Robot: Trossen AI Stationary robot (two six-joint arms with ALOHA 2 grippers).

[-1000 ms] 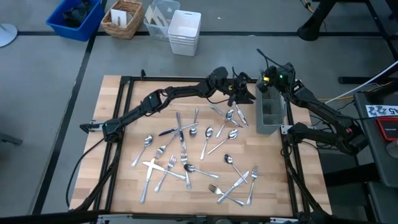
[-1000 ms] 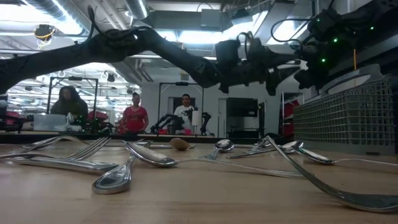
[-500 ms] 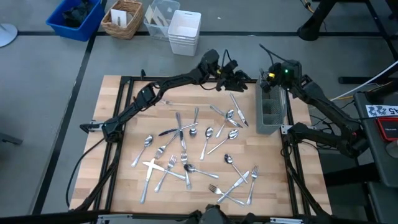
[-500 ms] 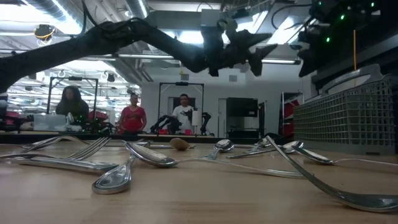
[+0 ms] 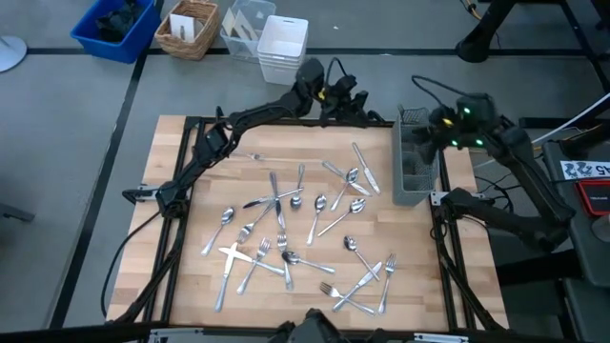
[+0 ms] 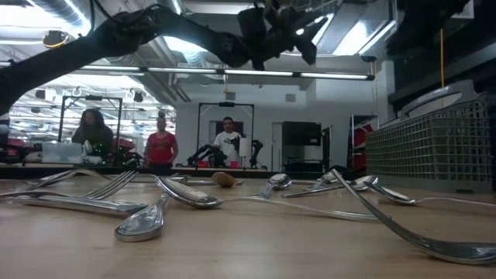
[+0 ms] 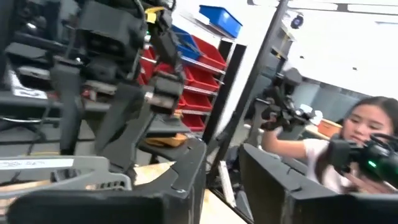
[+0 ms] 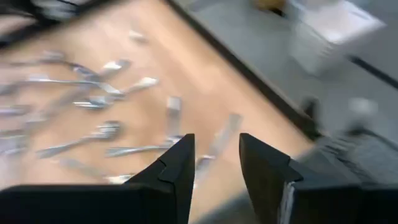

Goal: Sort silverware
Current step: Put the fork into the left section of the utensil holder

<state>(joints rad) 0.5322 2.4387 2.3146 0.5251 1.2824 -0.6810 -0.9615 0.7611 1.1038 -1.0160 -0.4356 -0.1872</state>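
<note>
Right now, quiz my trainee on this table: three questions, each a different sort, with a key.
1. True or false: all the slim shiny metal forks, spoons and knives sit inside the dark wire-mesh caddy.
2. Where does the caddy stand? A) near the right edge of the pale wooden table; B) near its left edge; C) on the floor.
3. Fill in: the open fingers of the right claw hold ____.

Key: 1 false, most lie scattered on the table; 2 A; 3 nothing.
</note>
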